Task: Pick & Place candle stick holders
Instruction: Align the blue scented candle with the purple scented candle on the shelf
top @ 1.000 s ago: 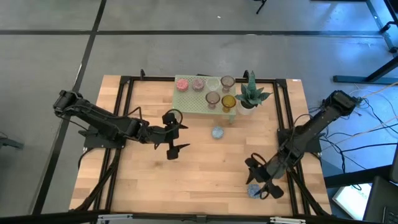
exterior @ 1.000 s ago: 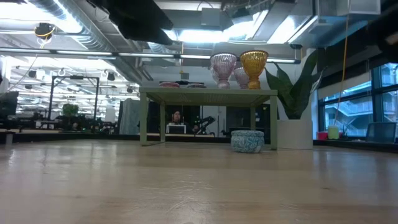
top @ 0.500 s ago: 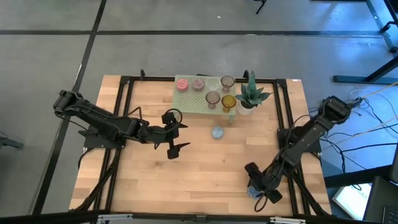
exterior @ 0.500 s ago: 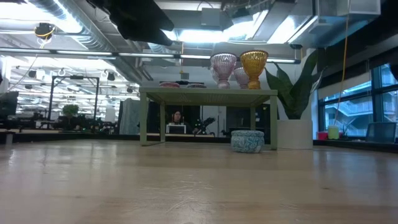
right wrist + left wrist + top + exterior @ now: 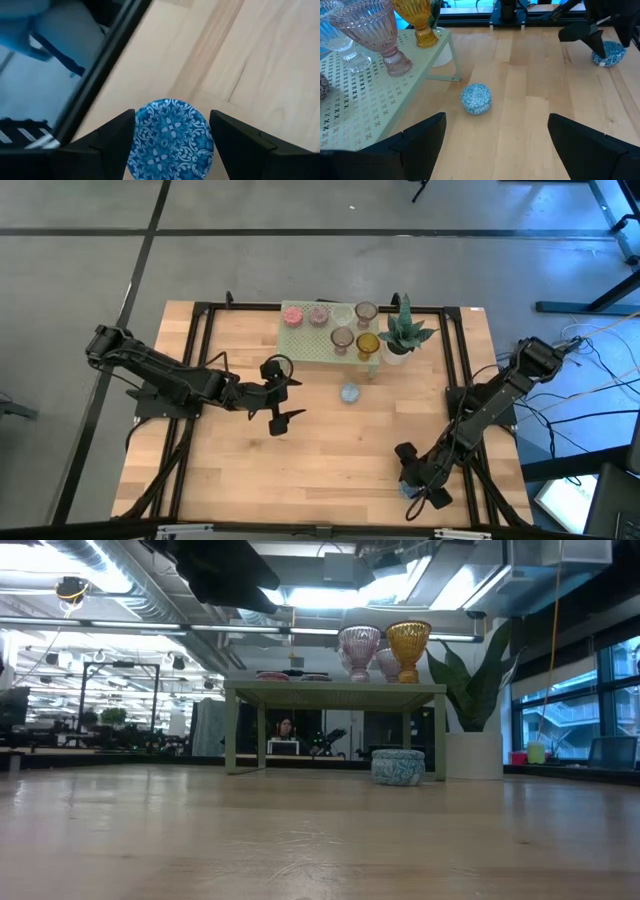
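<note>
Near the front right corner of the pale wood-plank worktop [image 5: 300,450], the right gripper [image 5: 418,485] reaches down from its long folded arm, its 2 dark fingers [image 5: 244,145] spread wide on either side of a round blue holder with a white scroll pattern [image 5: 170,138], not visibly touching it. At mid-worktop the left gripper [image 5: 281,392] hangs with its fingers [image 5: 415,137] set wide and holding nothing, its arm stretched in from the left edge. A second round blue patterned holder [image 5: 476,98] sits alone on the wood just in front of the pale green perforated stand [image 5: 318,332]. On that stand rest a ribbed pink glass goblet-shaped holder [image 5: 373,30], an amber glass stemmed holder [image 5: 417,20] and a clear glass one [image 5: 337,42]. A spiky green potted plant [image 5: 403,333] stands just beside the stand.
</note>
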`<state>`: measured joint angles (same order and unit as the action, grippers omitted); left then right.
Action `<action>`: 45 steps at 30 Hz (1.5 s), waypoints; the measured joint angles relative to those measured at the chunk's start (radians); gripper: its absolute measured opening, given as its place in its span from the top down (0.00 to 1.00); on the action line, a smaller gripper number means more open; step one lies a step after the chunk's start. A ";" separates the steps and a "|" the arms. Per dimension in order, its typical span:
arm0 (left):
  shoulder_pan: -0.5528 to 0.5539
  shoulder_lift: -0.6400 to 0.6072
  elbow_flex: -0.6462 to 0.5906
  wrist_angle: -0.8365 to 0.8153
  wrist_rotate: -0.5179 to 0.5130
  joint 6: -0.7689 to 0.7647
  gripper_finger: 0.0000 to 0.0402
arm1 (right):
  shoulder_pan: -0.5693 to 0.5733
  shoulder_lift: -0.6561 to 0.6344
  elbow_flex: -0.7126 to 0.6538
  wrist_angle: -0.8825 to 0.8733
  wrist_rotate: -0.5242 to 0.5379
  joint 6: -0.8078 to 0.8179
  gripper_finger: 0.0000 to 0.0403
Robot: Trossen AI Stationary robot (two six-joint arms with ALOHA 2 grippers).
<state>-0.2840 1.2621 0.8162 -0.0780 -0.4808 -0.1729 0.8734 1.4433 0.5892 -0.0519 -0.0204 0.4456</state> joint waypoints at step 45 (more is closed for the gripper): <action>0.000 0.000 0.000 -0.001 0.004 0.003 0.13 | -0.086 0.000 0.069 0.202 0.113 -0.139 0.36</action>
<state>-0.2840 1.2621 0.8162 -0.0786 -0.4770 -0.1703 0.7872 1.4433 0.6582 0.1499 0.0928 0.3070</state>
